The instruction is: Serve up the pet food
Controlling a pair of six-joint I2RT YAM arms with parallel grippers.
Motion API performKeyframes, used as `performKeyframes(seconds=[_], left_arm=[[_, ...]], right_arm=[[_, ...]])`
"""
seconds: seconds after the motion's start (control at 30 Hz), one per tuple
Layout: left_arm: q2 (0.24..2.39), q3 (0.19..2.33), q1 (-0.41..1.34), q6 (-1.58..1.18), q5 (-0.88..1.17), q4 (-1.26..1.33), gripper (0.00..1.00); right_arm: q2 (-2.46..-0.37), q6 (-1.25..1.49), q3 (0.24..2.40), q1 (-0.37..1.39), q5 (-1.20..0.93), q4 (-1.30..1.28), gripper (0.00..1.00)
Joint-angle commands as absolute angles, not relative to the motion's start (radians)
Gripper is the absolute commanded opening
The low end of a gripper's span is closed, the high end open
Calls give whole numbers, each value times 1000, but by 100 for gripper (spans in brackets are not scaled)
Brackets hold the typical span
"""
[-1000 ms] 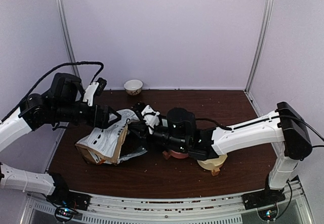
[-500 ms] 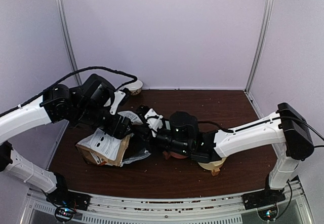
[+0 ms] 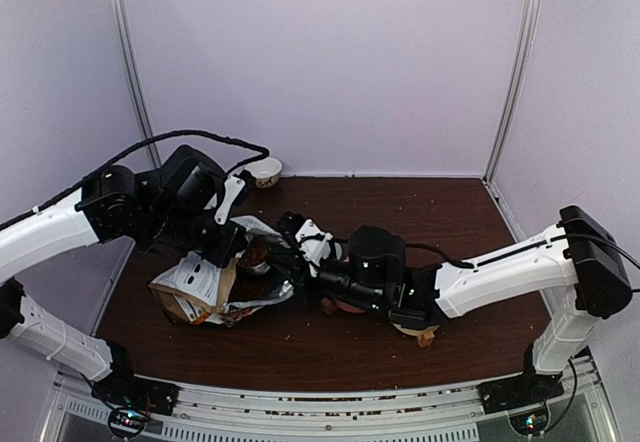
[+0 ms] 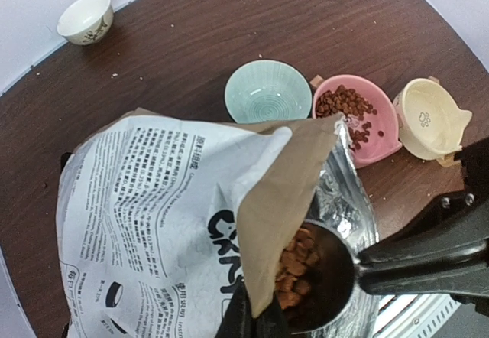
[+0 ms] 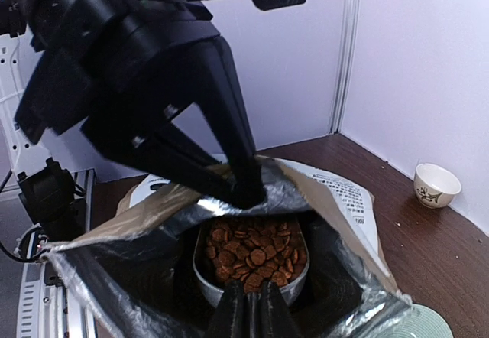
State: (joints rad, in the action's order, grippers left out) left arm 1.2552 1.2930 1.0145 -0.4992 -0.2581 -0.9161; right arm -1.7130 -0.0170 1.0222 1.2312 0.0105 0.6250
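Right tool, at bag's open mouth, apparently grips scoop of pet food.

Top camera overhead; wrist cameras close, both on bag, pet food.

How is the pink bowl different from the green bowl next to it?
The pink bowl has pet food in it; the green bowl is empty. The green bowl has ring lines inside; the pink bowl looks smooth. Both are upright, side by side on the brown table.
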Motion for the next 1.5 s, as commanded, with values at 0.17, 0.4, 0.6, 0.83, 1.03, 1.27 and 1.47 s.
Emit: performKeyframes(seconds=[0.17, 0.4, 0.6, 0.83, 1.03, 1.27, 1.47], left_arm=[[1189, 1380, 1005, -568, -426, -982, 0], [1187, 1424, 979, -623, -456, -977, 0], [1167, 1442, 967, -655, -458, -969, 0], [1129, 1403, 943, -674, -420, -940, 0], [1125, 1386, 912, -658, -380, -920, 0], [1117, 1359, 867, -636, -333, -889, 0], [1117, 1348, 837, -619, -315, -889, 0]], right_arm=[[-1540, -46, 853, 1271, 58, 780, 0], [-1392, -71, 744, 1302, 106, 817, 0], [-1412, -88, 753, 1304, 120, 896, 0], [-1394, -85, 752, 1303, 141, 959, 0], [-1263, -101, 665, 1295, 222, 852, 0], [-1087, -125, 496, 1295, 357, 710, 0], [-946, -85, 380, 1293, 455, 616, 0]])
